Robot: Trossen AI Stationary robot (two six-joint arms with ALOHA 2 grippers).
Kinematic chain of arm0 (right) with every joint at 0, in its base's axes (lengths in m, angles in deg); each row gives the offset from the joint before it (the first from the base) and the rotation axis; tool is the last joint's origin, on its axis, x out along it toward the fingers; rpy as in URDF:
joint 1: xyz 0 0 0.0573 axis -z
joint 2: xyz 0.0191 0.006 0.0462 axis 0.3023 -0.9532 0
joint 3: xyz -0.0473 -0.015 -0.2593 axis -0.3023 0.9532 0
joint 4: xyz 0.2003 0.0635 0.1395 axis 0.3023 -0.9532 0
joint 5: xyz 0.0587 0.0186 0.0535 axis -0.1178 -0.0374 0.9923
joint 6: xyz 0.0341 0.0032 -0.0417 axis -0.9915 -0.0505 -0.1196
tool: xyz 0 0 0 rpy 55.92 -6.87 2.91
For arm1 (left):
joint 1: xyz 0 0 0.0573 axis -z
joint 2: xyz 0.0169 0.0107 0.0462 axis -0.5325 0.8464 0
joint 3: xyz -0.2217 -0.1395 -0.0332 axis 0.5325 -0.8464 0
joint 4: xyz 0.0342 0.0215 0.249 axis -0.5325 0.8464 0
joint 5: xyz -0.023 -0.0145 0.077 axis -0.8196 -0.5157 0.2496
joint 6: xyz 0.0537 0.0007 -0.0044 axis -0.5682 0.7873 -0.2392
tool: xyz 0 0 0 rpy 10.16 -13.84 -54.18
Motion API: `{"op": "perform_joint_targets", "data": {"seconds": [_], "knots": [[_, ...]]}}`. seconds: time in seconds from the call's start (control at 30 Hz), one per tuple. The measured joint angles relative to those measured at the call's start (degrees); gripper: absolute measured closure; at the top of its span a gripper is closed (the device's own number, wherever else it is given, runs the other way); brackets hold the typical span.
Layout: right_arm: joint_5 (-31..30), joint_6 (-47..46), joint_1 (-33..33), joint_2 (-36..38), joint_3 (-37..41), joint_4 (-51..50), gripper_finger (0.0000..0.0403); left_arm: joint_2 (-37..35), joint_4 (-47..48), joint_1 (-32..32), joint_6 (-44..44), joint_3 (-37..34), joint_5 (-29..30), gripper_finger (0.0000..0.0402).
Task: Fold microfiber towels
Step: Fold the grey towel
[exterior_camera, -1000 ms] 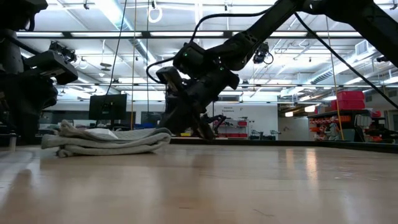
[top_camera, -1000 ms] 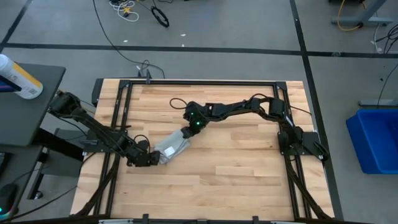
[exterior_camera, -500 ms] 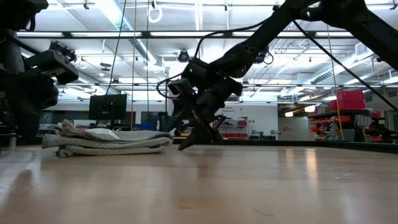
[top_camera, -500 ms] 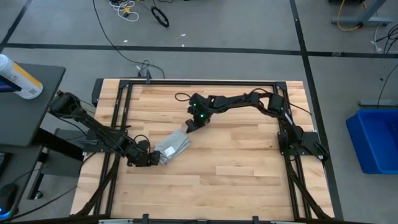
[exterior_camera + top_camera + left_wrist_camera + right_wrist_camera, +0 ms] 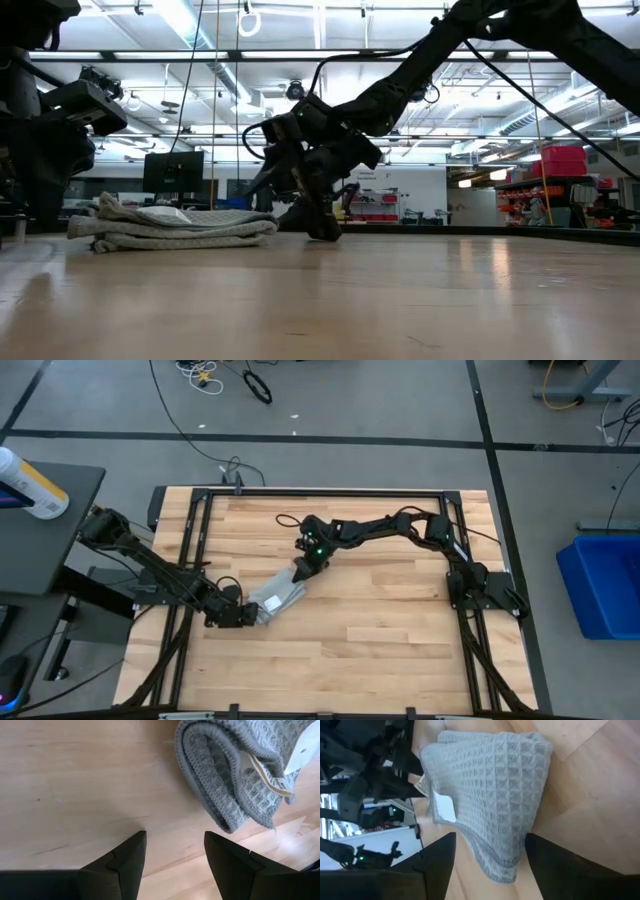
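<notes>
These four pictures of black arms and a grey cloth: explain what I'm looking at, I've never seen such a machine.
It is a robot with two dark jointed arms at a pale wooden table. One picture looks straight down from above, one looks level across the tabletop, and two come from cameras on the arms' wrists.

The only thing on the table is a light grey, waffle-textured microfiber towel, folded into a small bundle, with a white tag showing.

The left gripper sits at one end of the bundle, fingers open on bare wood. The right gripper hovers at the other end, also open. Neither holds anything.
</notes>
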Motion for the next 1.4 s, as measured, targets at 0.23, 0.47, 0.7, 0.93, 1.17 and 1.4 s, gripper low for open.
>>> {"op": "perform_joint_targets", "data": {"seconds": [0.23, 0.47, 0.7, 0.93, 1.17, 1.4], "knots": [[-3.37, 0.43, -0.9, -0.04, 0.02, 0.2, 0.0156, 0.01, -0.27, 0.0, -0.01, 0.0, -0.11, 0.0191], [-3.95, -3.04, -2.36, -2.95, -0.22, 4.69, 0.0158, 0.0, -0.4, 0.02, -0.01, 0.0, -0.13, 0.0191], [-7.04, -4.07, -3.67, -2.97, -0.22, 5.92, 0.0169, 0.02, -1.24, 0.02, -0.9, 0.0, 0.15, 0.0191], [-7.93, -4.88, -4.46, -2.97, -0.2, 5.9, 0.0201, 0.02, -1.54, 0.02, -1.09, 0.0, 1.12, 0.0191], [-6.26, -5.84, -5.62, -3.02, -0.17, 5.46, 0.0232, 0.0, -1.56, 0.02, -1.08, 0.0, 1.97, 0.0191], [-8.38, -5.8, -6.36, -3.02, -0.17, 5.36, 0.0335, 0.0, -1.73, 0.02, -0.92, 0.0, 4.0, 0.0191]]}}
